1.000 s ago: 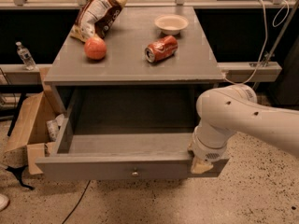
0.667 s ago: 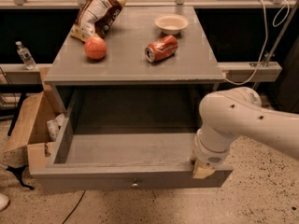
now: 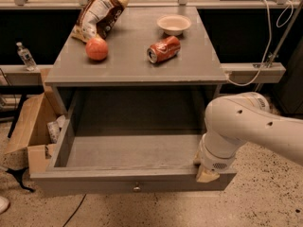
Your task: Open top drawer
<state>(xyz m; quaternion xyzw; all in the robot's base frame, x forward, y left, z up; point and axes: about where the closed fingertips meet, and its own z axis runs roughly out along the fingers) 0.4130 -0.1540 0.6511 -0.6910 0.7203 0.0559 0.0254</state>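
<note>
The top drawer (image 3: 118, 182) is a wide grey drawer pulled far out of the grey cabinet, its inside bare. A small round metal knob (image 3: 137, 188) sits at the centre of its front. My gripper (image 3: 206, 172) is at the drawer's front right corner, on the top edge of the front panel, below the white arm (image 3: 246, 126). The arm's wrist hides most of it.
On the cabinet top (image 3: 137, 56) lie a chip bag (image 3: 98, 14), a red apple (image 3: 97, 48), a soda can on its side (image 3: 163, 49) and a small white bowl (image 3: 173, 24). An open cardboard box (image 3: 31, 131) stands left of the drawer. A water bottle (image 3: 26, 56) stands far left.
The drawer has slid further out toward the camera, and my gripper and arm have moved with its front right corner.
</note>
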